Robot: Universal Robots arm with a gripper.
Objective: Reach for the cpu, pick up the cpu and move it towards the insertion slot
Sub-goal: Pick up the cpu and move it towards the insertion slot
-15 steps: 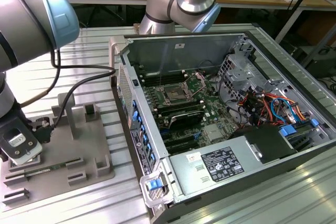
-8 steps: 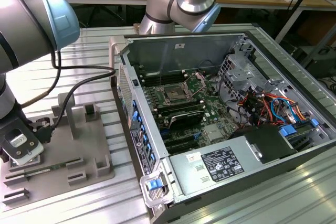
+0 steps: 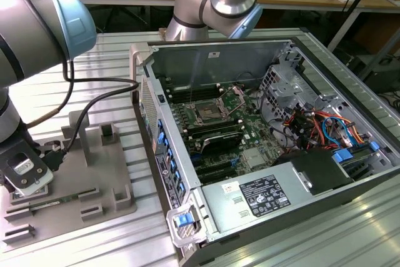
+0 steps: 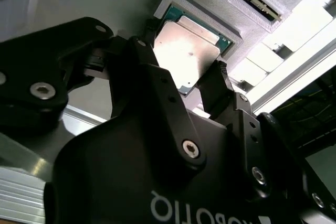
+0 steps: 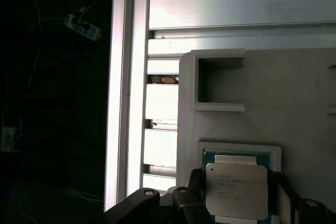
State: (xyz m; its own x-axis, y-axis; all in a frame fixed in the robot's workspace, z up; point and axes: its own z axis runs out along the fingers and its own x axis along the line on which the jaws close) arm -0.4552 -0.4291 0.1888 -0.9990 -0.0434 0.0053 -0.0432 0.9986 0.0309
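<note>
Cpu lies flat between the jaws, silver top facing up at the wrist. The jaws are drawn in narrow against two opposite edges and are still closing on it. In the first wrist view it sits square to them, a thin green rim showing along one free edge. It is close to square, so no long axis matters. To my eye it is seated in its shallow framed pocket in the tray, not yet lifted.

Around the pocket the tray is mostly bare, with an open-sided raised block near it. Straight up is the clear way out. The tray's border runs beside the desk rails, and one desk edge is close by.

In the exterior view the arm stands over the tray at the exterior view's left. The slot lies well apart toward the exterior view's right, on the board inside the open case. The case's near wall rises between tray and slot. A cable trails from the wrist across that gap.
</note>
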